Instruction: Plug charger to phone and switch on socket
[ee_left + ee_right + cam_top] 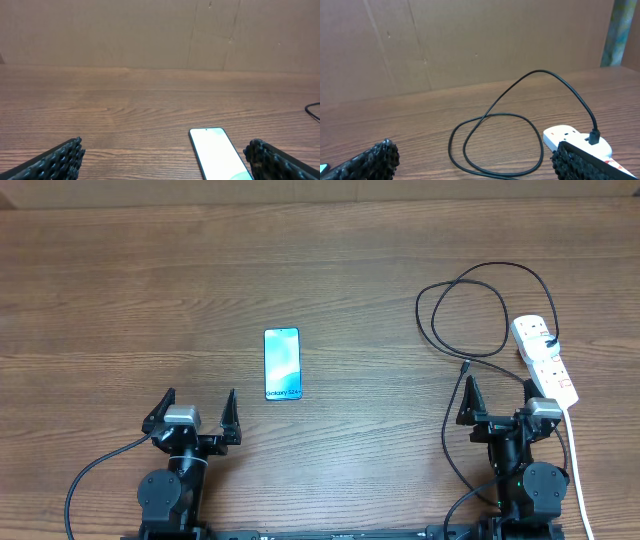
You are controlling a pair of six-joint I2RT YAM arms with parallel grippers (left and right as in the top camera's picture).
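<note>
Plainly unstarted: left gripper (199, 397) and right gripper (500, 386) gape empty near the table's (120, 280) front edge; next, grasp the charger (465, 367)

The phone (282, 364) lies flat on the table (120, 280), just left of centre, at 1 o'clock from the left gripper (196, 412). The socket (545, 360) lies toward the table's 3 o'clock, at 1 o'clock from the right gripper (497, 402). The charger (540, 72) is plugged into the socket and loops out toward 10 o'clock. Its free tip rests on the table at 11 o'clock from the right gripper.
</note>
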